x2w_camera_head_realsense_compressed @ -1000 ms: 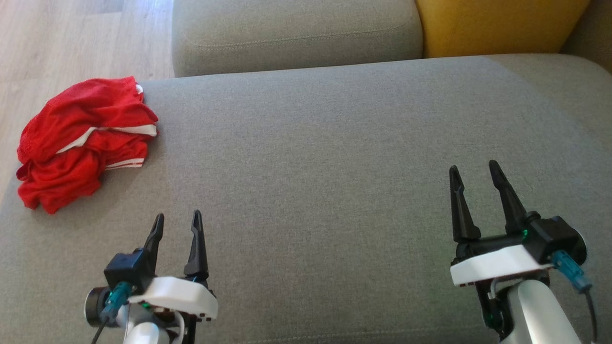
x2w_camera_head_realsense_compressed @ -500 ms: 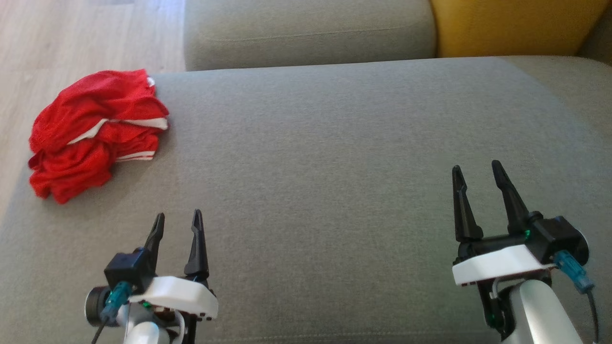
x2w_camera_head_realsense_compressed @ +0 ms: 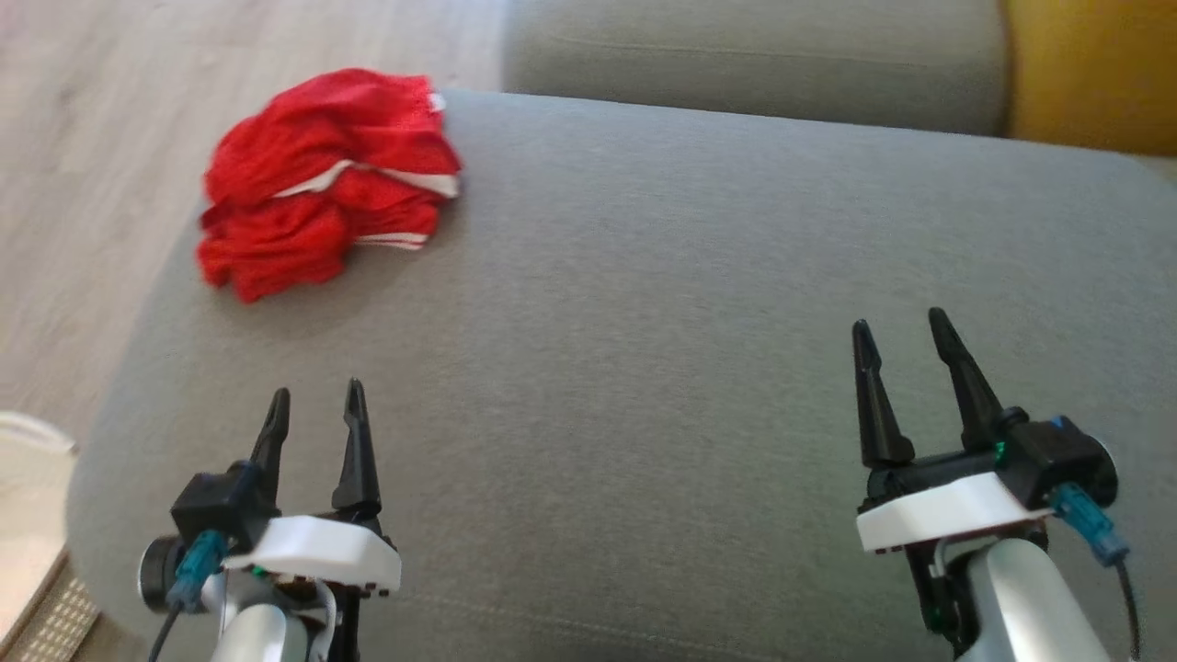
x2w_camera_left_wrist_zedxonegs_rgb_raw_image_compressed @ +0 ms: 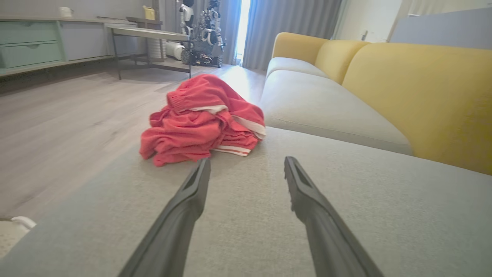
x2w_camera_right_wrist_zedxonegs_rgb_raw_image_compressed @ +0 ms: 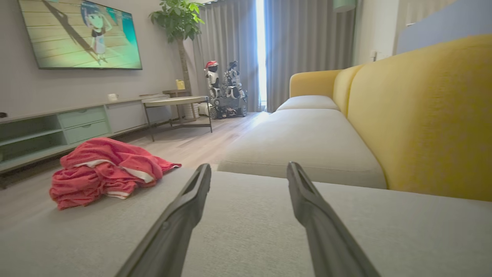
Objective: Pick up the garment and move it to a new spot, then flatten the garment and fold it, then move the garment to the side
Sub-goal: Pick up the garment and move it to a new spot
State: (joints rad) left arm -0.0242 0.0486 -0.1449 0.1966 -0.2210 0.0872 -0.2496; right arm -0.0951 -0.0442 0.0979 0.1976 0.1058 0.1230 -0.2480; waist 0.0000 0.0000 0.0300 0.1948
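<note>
Red garment (x2w_camera_head_realsense_compressed: pixel 326 179), white-striped, lies crumpled at ten o'clock on the far left corner of the grey seat cushion (x2w_camera_head_realsense_compressed: pixel 644 276). Left gripper (x2w_camera_head_realsense_compressed: pixel 316 393), at seven o'clock: fingers spread, empty, well apart from it. Right gripper (x2w_camera_head_realsense_compressed: pixel 899 322), at four o'clock: likewise spread, empty.

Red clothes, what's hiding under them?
The red garment sits crumpled on the grey sofa cushion, at its corner by the wooden floor. Anything tucked beneath its folds is covered, so I cannot tell.
</note>
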